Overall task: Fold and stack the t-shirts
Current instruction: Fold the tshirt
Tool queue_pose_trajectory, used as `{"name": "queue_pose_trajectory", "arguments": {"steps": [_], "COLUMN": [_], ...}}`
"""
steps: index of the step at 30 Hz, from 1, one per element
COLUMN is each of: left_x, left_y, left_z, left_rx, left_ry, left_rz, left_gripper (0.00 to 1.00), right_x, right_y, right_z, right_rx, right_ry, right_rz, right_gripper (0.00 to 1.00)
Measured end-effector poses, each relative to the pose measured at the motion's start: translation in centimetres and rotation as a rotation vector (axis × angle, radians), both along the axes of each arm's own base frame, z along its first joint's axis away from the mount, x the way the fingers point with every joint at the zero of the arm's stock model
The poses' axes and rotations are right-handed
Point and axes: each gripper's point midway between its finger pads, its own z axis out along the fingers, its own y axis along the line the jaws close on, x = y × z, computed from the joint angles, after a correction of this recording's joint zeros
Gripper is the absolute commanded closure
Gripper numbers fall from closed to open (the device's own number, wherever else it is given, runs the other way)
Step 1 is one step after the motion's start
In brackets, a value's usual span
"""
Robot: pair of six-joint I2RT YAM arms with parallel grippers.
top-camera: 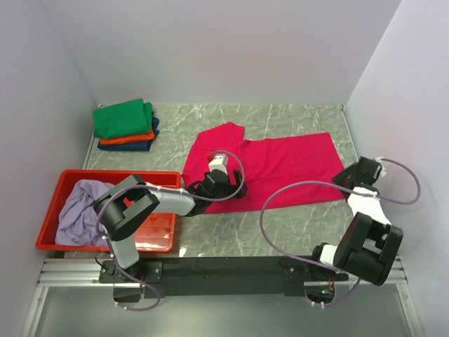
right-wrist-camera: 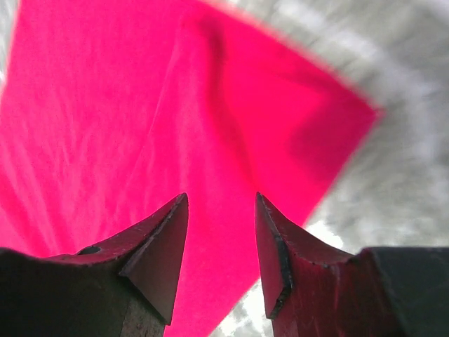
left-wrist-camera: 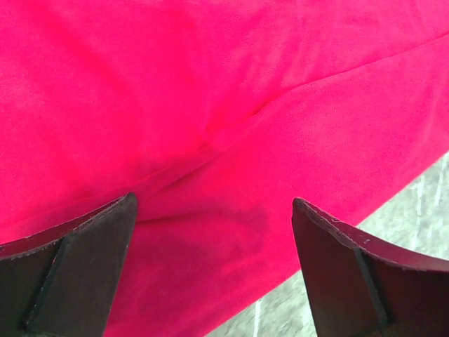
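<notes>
We see the crimson-pink t-shirt [top-camera: 280,165] spread flat in the middle of the marble table [top-camera: 295,116], one sleeve pointing toward the far wall. At the far left, the green t-shirt [top-camera: 125,118] lies folded on the orange t-shirt [top-camera: 130,137], which lies on the dark blue t-shirt [top-camera: 133,146]. The pale lavender t-shirt [top-camera: 81,210] sits crumpled in the red tray [top-camera: 119,174] at the near left. The left gripper [left-wrist-camera: 212,199] hovers low over the crimson-pink shirt's near-left part, its fingers spread wide with nothing between them. The right gripper [right-wrist-camera: 221,196] hangs by the shirt's near-right corner, its fingers slightly parted and holding nothing.
</notes>
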Motion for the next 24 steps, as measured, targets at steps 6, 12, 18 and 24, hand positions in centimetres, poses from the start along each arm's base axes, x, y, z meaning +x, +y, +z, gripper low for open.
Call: {"name": "queue_pose_trajectory", "arguments": {"steps": [6, 12, 18, 24], "left_x": [-0.4, -0.3, 2.5, 12.0], "left_y": [1.4, 1.7, 3.1, 5.2], "left_z": [-0.1, -0.2, 1.8, 10.3], "left_rx": [0.030, 0.040, 0.104, 0.080], "left_ry": [0.000, -0.005, -0.010, -0.134], "left_rz": [0.027, 0.033, 0.077, 0.233], "left_gripper": [0.01, 0.01, 0.01, 0.01], "right_x": [1.4, 1.2, 1.1, 1.7], "right_y": [4.9, 5.7, 6.5, 7.6], "right_z": [-2.4, -3.8, -2.8, 1.6], "right_rx": [0.026, 0.024, 0.011, -0.029], "right_ry": [0.094, 0.154, 0.139, 0.005], "right_rz": [0.162, 0.181, 0.212, 0.282], "right_gripper": [0.50, 0.51, 0.50, 0.50]}}
